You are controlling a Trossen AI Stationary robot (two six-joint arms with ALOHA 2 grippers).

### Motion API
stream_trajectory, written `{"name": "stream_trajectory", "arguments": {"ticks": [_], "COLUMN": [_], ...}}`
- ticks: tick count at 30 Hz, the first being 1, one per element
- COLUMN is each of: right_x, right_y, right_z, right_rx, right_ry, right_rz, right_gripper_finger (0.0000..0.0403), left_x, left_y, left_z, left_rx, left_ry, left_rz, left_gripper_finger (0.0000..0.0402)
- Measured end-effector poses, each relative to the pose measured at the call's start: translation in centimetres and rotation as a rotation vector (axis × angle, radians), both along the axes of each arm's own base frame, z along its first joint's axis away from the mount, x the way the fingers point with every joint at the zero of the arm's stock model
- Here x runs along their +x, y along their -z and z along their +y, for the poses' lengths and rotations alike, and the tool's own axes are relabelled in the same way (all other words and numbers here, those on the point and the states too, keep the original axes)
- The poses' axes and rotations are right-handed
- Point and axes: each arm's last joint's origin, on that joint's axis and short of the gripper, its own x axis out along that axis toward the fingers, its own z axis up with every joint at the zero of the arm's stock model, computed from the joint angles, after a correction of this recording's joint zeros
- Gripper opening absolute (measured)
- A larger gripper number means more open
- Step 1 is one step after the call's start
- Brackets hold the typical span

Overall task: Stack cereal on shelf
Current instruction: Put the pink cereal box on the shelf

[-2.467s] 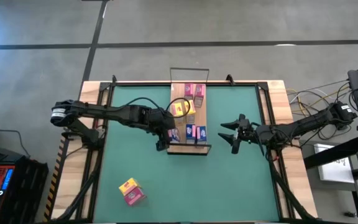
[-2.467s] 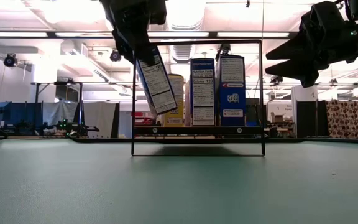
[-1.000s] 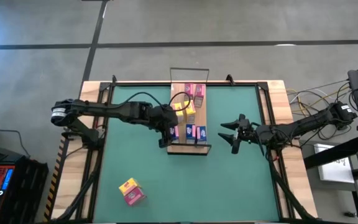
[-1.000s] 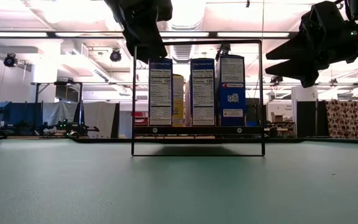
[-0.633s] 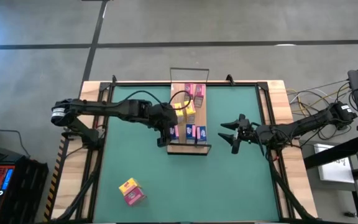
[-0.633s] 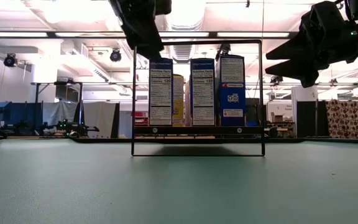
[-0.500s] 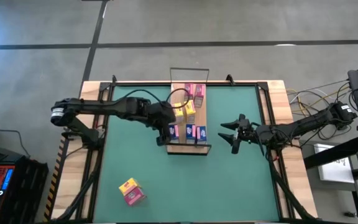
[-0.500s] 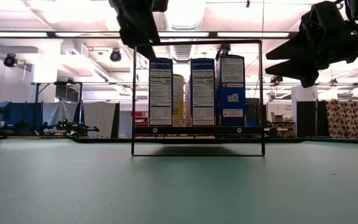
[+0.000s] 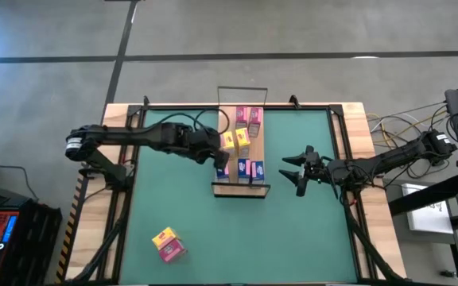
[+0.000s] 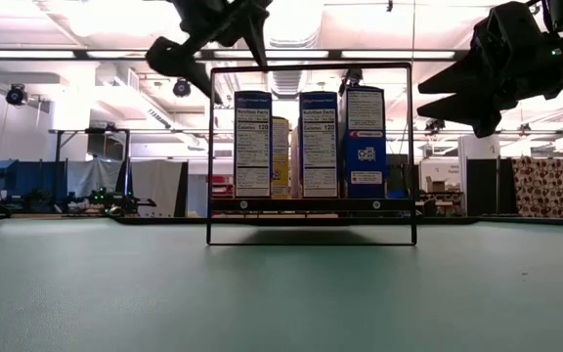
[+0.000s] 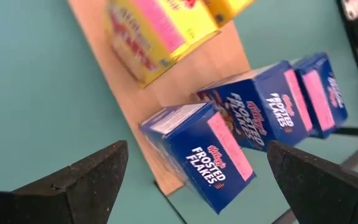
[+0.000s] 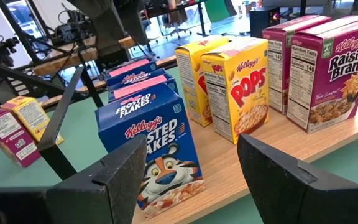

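Observation:
The shelf (image 9: 240, 185) is a light-wood board with black wire rails, lying mid-table. On it, upright on their bases, stand three blue cereal boxes (image 9: 242, 168) at the near end. Behind them stand yellow ones (image 9: 237, 141), and pink ones (image 9: 250, 117) at the far end. My left gripper (image 10: 218, 44) hangs open above the leftmost blue box (image 11: 197, 155), clear of it. My right gripper (image 9: 296, 171) waits open to the right of the shelf, level, with nothing between its fingers (image 12: 129, 174).
A yellow and a pink cereal box (image 9: 168, 244) lie together on the green table near its front left. The shelf's near wire rail (image 10: 311, 152) frames the blue boxes in the low view. Green table lies bare to the left and right of the shelf.
My left gripper has risen a little off the top of the leftmost blue box and rolled about its own axis, so its open fingers now spread sideways in the low view. The box, tilted before, now stands upright.

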Motion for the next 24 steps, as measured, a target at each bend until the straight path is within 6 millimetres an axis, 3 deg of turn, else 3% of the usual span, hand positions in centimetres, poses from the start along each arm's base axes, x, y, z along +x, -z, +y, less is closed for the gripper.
{"name": "stream_trajectory", "arguments": {"ticks": [8,14,24], "right_x": [0.0,0.0,0.0], "right_y": [0.0,0.0,0.1], "right_z": [0.0,0.0,0.0], "right_rx": [0.000,-0.001,-0.002], "right_ry": [0.000,0.000,0.000], "right_rz": [0.001,0.005,0.007], "right_gripper_finger": [0.0240,0.0240,0.0240], "left_x": [1.2,2.8,3.5], "left_y": [1.8,2.2,3.0], "left_z": [0.0,0.2,0.1], "left_rx": [-0.078,-0.087,-0.141], "left_ry": [-0.109,-0.113,-0.154], "left_rz": [0.024,0.041,0.083], "left_gripper_finger": [0.0369,0.0369,0.0369]}}
